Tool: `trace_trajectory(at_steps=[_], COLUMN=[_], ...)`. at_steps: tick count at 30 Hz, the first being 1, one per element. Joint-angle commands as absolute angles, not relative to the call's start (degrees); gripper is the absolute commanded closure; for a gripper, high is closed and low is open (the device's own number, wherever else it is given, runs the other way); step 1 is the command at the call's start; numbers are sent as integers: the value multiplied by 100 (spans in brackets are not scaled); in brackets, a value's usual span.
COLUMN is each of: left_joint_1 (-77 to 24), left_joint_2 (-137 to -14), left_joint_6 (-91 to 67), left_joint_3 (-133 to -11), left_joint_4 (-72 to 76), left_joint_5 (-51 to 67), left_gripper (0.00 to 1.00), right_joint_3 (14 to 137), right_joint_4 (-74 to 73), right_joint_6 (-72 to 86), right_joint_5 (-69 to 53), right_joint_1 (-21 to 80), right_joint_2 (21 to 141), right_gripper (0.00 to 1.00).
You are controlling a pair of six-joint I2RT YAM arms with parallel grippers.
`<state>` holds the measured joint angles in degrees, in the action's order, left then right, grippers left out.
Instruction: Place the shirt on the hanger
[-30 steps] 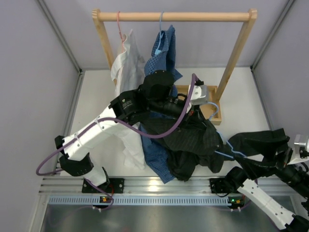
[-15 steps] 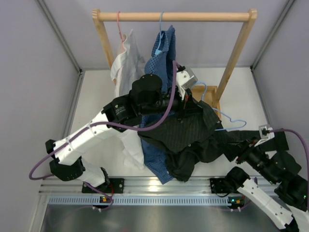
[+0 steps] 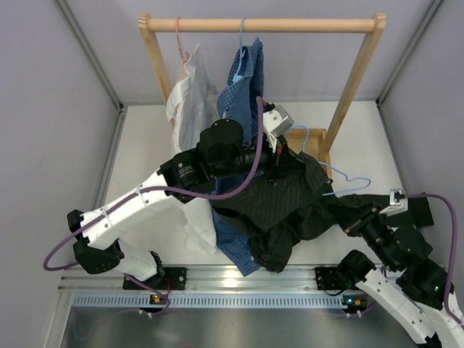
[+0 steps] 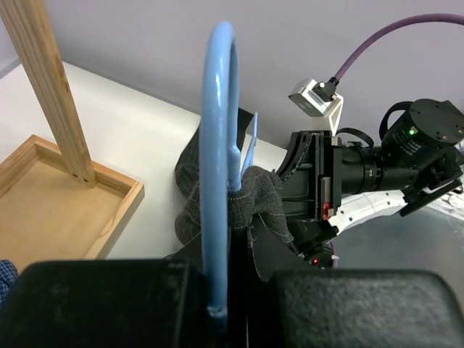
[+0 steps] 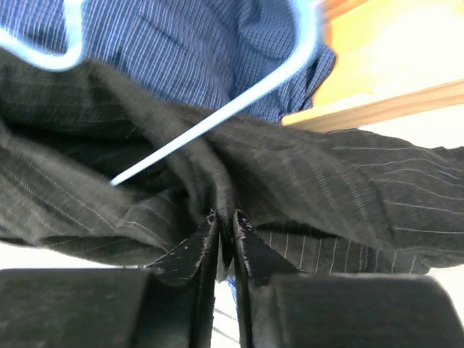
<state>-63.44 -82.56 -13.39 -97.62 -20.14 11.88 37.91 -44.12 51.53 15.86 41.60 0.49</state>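
Observation:
The black pinstriped shirt (image 3: 279, 206) hangs bunched above the table, draped over the light-blue wire hanger (image 3: 348, 181). My left gripper (image 3: 281, 161) is above its collar, shut on the hanger's hook (image 4: 220, 181). The shirt's neck (image 4: 257, 203) wraps the wire just past the left gripper (image 4: 235, 279). My right gripper (image 3: 350, 225) sits at the shirt's right side. In the right wrist view this gripper (image 5: 226, 221) is shut on a fold of the shirt (image 5: 326, 181), with a hanger wire (image 5: 217, 116) crossing above.
A wooden rack (image 3: 261, 25) stands at the back with a white shirt (image 3: 190, 94) on a pink hanger and a blue checked shirt (image 3: 246, 80) on another light-blue hanger. Its wooden tray base (image 4: 51, 196) lies by the right post. Walls close in on both sides.
My right arm came in from the far right and its jaws closed on a fold of the black shirt. The left arm shifted the hanger toward the rack, then held nearly still.

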Motion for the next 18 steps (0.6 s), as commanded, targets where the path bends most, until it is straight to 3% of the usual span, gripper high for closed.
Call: trace_trajectory(at_steps=[1,3,18], left_joint_1=[-6354,-6346,-6354], left_joint_2=[-7875,-7788,-6804], left_joint_6=[-1371,-1336,-537], left_joint_3=[-9721,-9694,-8492], left_joint_4=[-1310,-1301,-1258], left_joint_5=[1169,1178,1468], left_gripper=[100,100,100], right_joint_3=[3806,3823,5167], right_joint_4=[-3973,-3964,-4543], right_joint_6=[5203,5081,3876], right_joint_5=[2188,2450,4190], right_joint_1=[4228,4228,4850], right_joint_2=[-53,132,668], right_gripper=[91,100,100])
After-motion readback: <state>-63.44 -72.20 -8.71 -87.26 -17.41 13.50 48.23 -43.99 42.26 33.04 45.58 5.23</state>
